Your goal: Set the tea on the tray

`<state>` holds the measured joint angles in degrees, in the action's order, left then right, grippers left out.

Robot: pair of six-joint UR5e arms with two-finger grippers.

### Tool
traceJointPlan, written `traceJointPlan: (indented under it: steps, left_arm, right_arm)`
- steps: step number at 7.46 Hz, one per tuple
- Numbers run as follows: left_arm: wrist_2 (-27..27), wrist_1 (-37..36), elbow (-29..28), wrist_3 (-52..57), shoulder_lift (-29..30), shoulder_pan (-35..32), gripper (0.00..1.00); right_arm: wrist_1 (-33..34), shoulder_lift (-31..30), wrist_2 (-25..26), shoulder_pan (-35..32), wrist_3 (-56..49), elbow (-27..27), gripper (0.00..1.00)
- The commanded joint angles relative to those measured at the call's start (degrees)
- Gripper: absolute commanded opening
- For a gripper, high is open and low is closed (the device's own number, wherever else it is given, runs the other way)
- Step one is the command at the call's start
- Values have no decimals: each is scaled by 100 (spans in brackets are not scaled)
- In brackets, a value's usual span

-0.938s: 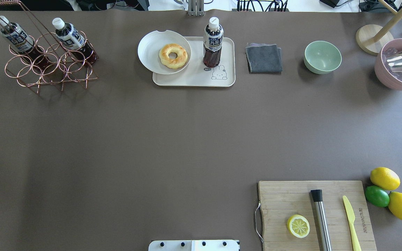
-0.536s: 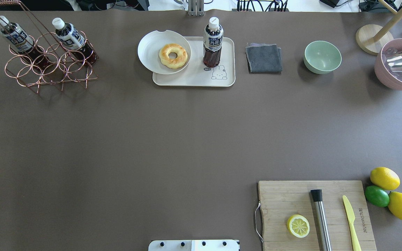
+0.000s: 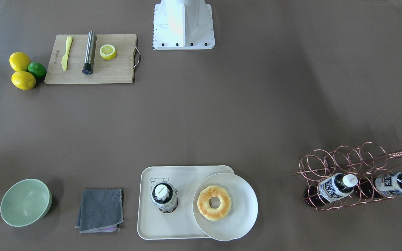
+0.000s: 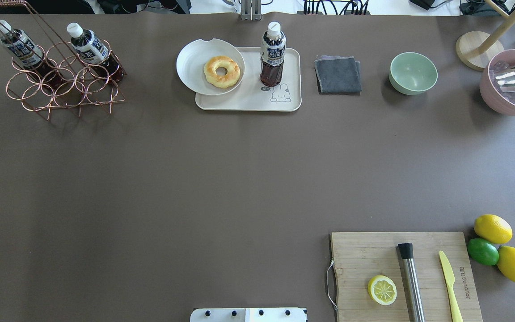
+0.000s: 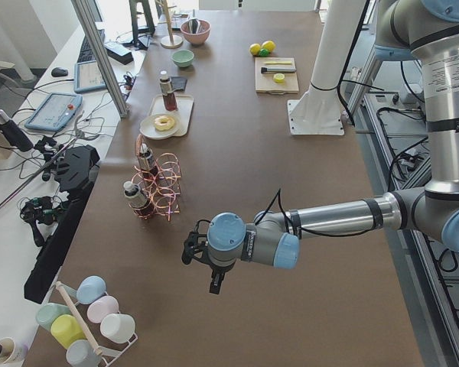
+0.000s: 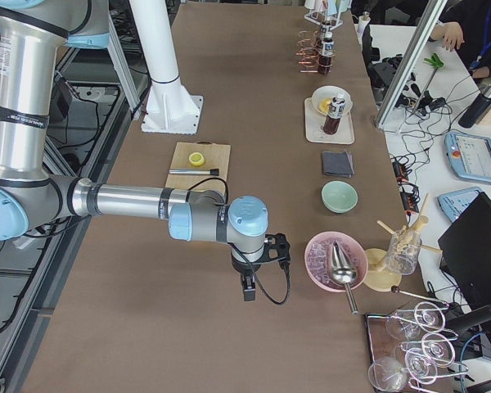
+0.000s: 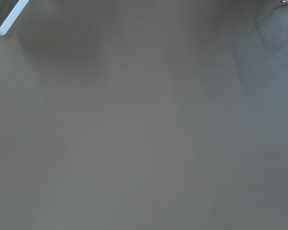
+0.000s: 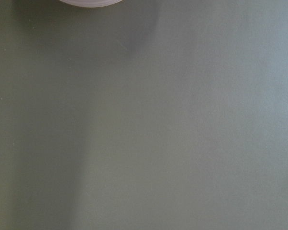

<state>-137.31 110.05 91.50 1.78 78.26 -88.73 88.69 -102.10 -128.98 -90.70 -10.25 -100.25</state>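
jaws, left gripper (image 5: 213, 283): seen only from the table's end, over bare table, well apart from every item. we cannot tell whether they are released or clenched, and we see nothing in them.
jaws, right gripper (image 6: 247, 288): seen only from the opposite end, near the pink bowl (image 4: 499, 105). again we cannot tell their state.

overhead, left to right, we list:
- wire rack (image 4: 61, 85), copper, with two spare bottles (image 4: 90, 47) leaning in it.
- white plate (image 4: 190, 67) carrying a doughnut (image 4: 222, 70). it rests over the tray's left end.
- tray (image 4: 248, 103), cream, with a bear drawing toward its right side.
- tea (image 4: 272, 53), upright on the tray with its cap on, just beside the plate, its base next to the bear.
- grey cloth (image 4: 338, 74), folded, just beside the tray.
- green bowl (image 4: 413, 73).
- pink bowl, at the far right edge.
- cutting board (image 4: 365, 255), near right, with a lemon half (image 4: 382, 290) on it.

progress: we judge the placing complete. one tea stands inside the tray's rim, unsupported, and both arms are clear of it. as far as we can see, nothing is left to do.
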Motion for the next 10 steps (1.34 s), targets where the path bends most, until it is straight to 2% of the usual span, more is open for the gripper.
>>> traceJointPlan:
  steps: [1, 2, 3, 5, 10]
  left_arm:
    - [342, -1660, 824, 42, 128, -22, 99]
    - [772, -1741, 808, 42, 58, -13, 99]
    - [863, -1750, 782, 42, 23, -22, 99]
    - [855, -1724, 466, -2, -4, -13, 99]
    - [803, -1706, 474, 33, -13, -48, 99]
  right_arm:
    - [78, -12, -4, 0, -30, 6, 100]
    - [78, -29, -4, 0, -30, 6, 100]
    - [78, -56, -4, 0, -30, 15, 100]
    - [78, -56, -4, 0, -30, 15, 100]
    - [78, -56, -40, 9, -21, 15, 100]
